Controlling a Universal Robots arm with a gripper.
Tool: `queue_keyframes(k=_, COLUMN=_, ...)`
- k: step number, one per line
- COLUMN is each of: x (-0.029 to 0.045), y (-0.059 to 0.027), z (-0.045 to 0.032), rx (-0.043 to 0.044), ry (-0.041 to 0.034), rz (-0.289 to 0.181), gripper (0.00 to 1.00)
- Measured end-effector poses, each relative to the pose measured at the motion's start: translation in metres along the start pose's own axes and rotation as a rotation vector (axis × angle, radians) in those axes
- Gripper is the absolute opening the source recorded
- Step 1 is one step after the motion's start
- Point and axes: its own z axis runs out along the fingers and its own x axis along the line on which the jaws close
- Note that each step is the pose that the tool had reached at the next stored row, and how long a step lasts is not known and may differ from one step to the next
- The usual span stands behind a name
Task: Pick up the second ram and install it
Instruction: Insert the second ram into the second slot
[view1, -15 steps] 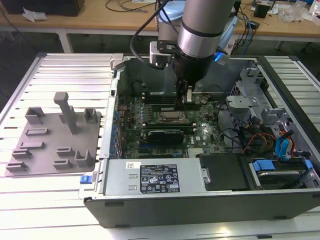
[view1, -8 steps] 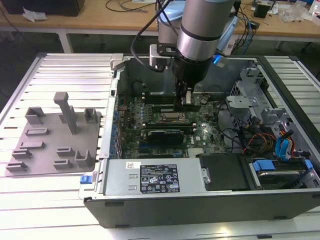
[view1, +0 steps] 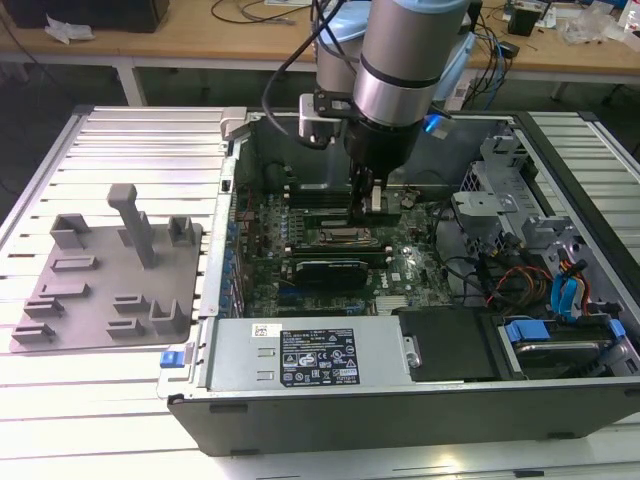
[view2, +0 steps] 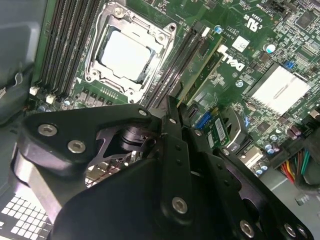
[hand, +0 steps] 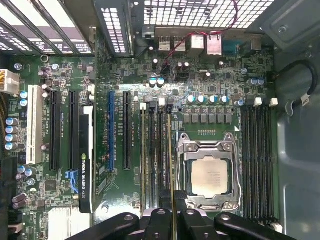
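Black two-fingered gripper (view1: 366, 200) hangs inside the open grey computer case (view1: 400, 410), low over the green motherboard (view1: 420, 265), with its fingers (hand: 157, 225) closed on the second ram (hand: 169, 165), a slim green memory stick seen edge-on in the first wrist view. The stick stands upright in line with the long black memory slots (hand: 152, 160) just beside the silver CPU socket (hand: 210, 172); whether it is fully seated cannot be told. In the second wrist view the same stick (view2: 200, 67) runs between the slots next to the socket (view2: 127, 50), its near end clamped in the black linkage of the gripper (view2: 172, 125).

Room around the tool is tight. The case walls rise on every side in the exterior view, a black graphics card (view1: 325, 268) lies just in front of the socket, and a grey drive cage with red, orange and blue cables (view1: 545, 290) crowds the exterior view's right. A second bank of black slots (hand: 257, 160) sits on the socket's far side.

The case rests on a ribbed white metal table (view1: 110, 150). On the exterior view's left, well apart from the case, lies a grey plastic tray of blocks (view1: 105, 275). Wooden benches (view1: 200, 35) stand behind.
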Motion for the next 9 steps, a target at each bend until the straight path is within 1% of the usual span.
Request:
queue_keyframes(k=5, x=0.0004, y=-0.0003, z=0.0047, rx=0.0, ry=0.0001, rz=0.0, gripper=0.11)
queue_keyframes(k=9, x=0.0008, y=-0.0007, z=0.011, rx=0.0, ry=0.0, rz=0.0, gripper=0.11)
